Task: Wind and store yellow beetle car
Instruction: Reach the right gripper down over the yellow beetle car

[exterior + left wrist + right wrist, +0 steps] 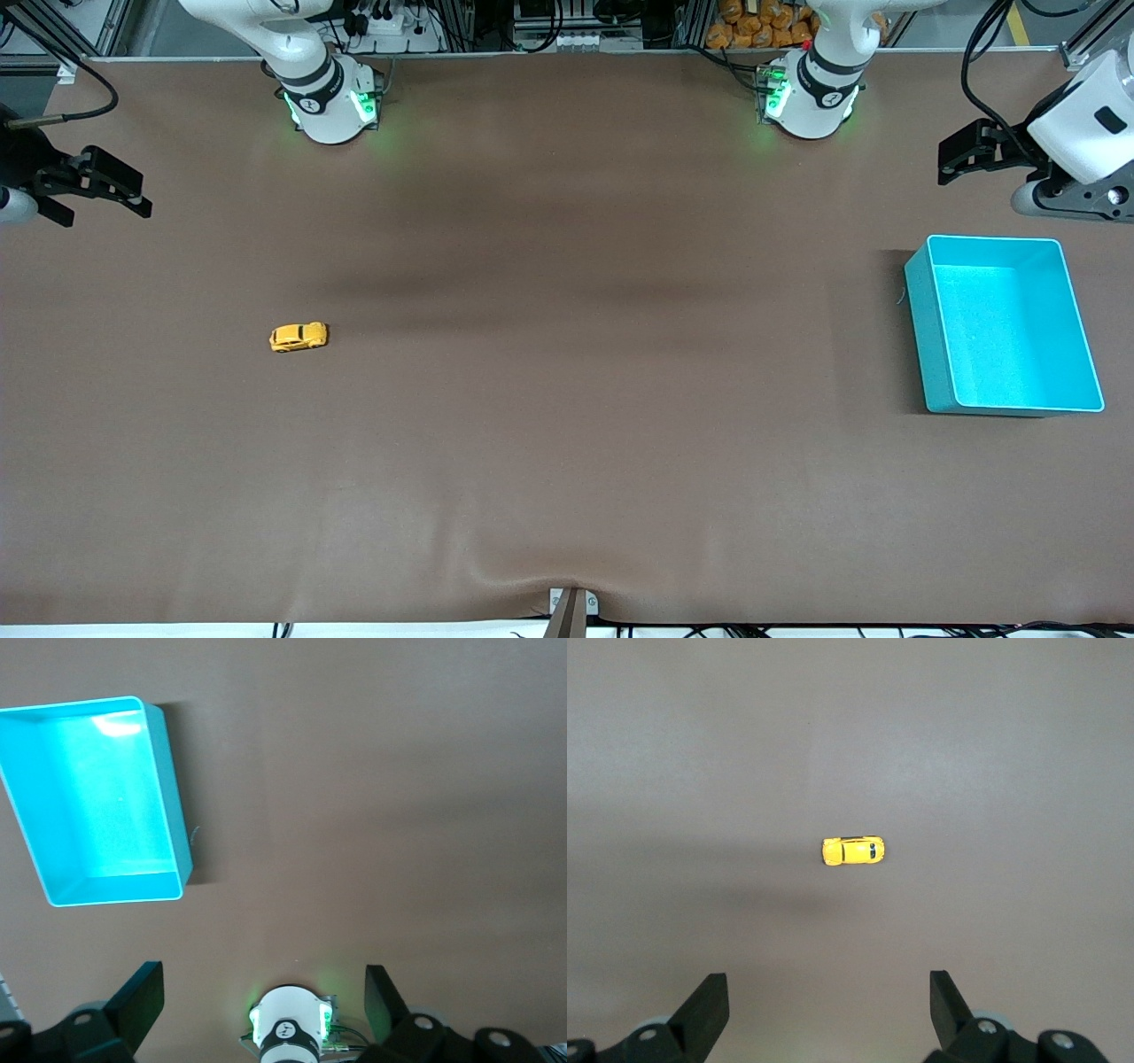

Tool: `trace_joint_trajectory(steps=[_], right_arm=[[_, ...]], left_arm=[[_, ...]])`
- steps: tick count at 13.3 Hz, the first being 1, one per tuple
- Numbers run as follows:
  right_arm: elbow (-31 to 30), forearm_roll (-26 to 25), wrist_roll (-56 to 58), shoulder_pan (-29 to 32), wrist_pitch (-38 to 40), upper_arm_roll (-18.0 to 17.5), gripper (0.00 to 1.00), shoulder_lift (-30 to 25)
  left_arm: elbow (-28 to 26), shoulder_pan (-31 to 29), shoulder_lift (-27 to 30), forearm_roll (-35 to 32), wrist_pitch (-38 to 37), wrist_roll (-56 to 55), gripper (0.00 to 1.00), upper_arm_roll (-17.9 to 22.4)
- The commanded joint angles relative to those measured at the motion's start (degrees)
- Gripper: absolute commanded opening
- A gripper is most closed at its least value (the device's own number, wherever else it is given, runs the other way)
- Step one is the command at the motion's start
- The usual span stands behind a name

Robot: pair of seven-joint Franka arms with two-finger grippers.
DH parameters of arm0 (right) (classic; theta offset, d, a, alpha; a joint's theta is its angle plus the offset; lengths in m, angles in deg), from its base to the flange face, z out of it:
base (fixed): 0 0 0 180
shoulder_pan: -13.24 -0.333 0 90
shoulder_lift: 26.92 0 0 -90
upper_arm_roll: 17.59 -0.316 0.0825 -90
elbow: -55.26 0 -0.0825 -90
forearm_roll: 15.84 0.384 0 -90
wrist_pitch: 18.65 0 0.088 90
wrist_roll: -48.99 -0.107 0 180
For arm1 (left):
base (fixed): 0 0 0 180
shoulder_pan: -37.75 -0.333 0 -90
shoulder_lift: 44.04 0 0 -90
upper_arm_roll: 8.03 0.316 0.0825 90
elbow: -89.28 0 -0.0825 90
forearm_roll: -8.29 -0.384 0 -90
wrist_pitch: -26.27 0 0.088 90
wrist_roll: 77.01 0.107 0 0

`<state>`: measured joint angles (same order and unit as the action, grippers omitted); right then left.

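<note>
Nothing started: yellow beetle car sits untouched; right gripper and left gripper wait high, jaws apart; right must descend onto it

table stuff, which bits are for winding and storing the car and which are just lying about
For the job:
- car
- bin, empty
- right gripper, open, up high
- left gripper, open, up near the bin

Lying about:
- nothing else on the table
</note>
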<state>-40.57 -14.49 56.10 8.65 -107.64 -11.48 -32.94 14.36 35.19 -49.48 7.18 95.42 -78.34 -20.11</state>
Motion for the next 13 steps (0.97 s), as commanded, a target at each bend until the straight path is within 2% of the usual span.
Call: trace_joint_trajectory(steps=[1, 6, 13], right_arm=[[-1.64, -0.21, -1.05, 0.55, -0.57, -0.67, 1.0, -1.72], [-3.56, -0.21, 1.31, 0.11, -1.61, -0.58, 1.0, -0.15], [-27.97, -0.3, 28.09, 0.11, -29.44, -0.58, 1.0, 0.65]], left_arm=[[0.92, -0.25, 0.17, 1.11, -1.12, 0.45, 1.0, 0.21], [0.92, -0.25, 0.17, 0.85, -1.12, 0.28, 1.0, 0.47], [0.74, -0.52, 0.26, 0.41, 0.37, 0.19, 1.0, 1.88]])
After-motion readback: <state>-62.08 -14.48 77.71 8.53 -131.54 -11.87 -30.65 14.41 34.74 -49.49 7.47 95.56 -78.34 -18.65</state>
